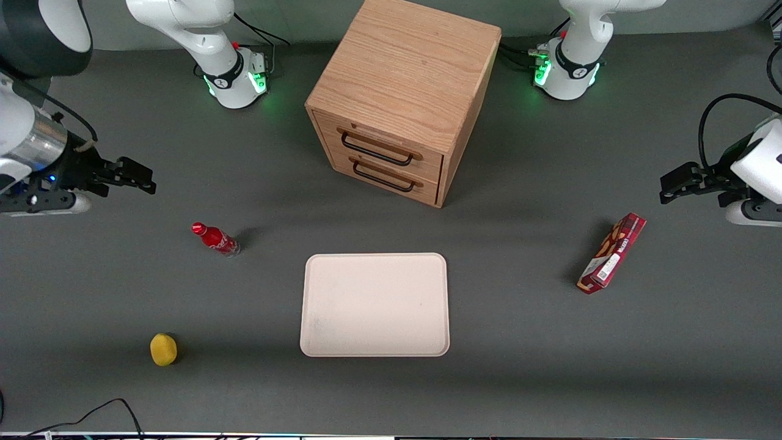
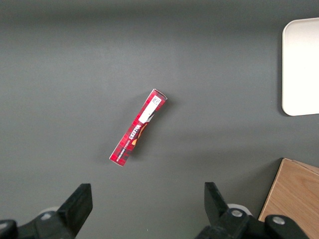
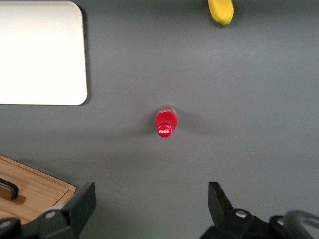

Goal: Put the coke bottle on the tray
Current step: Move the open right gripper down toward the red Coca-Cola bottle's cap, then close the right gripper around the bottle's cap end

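Above the table, gripper (image 1: 143, 181) held open; upright coke bottle (image 1: 215, 239) could be toppled by an off-centre approach, missing tray (image 1: 375, 304).

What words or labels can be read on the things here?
Coke bottle: white script on the red cap, seemingly "Coca-Cola", too small to be sure; white lettering on its side is unreadable.
Snack box: white brand word and a white label, both too blurred to read.
Tray, cabinet, yellow object: no text.
Gripper, open above the table, apart from the bottle: no text.
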`<action>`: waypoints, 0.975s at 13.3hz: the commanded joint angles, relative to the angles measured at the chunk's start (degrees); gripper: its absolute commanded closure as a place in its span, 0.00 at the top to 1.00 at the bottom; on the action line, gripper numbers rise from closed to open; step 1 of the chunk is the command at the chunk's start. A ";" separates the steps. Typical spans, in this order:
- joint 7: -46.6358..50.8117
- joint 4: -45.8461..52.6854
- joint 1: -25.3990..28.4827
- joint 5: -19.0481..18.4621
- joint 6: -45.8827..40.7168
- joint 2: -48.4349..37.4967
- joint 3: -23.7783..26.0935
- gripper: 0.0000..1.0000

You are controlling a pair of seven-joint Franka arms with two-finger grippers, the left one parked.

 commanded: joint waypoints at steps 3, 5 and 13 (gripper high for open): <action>-0.96 -12.61 -1.70 1.25 19.09 4.14 0.96 1.00; -1.05 -22.98 -1.44 0.98 31.04 2.73 1.75 1.00; -1.66 -33.13 -1.70 -0.69 42.79 2.73 2.98 0.98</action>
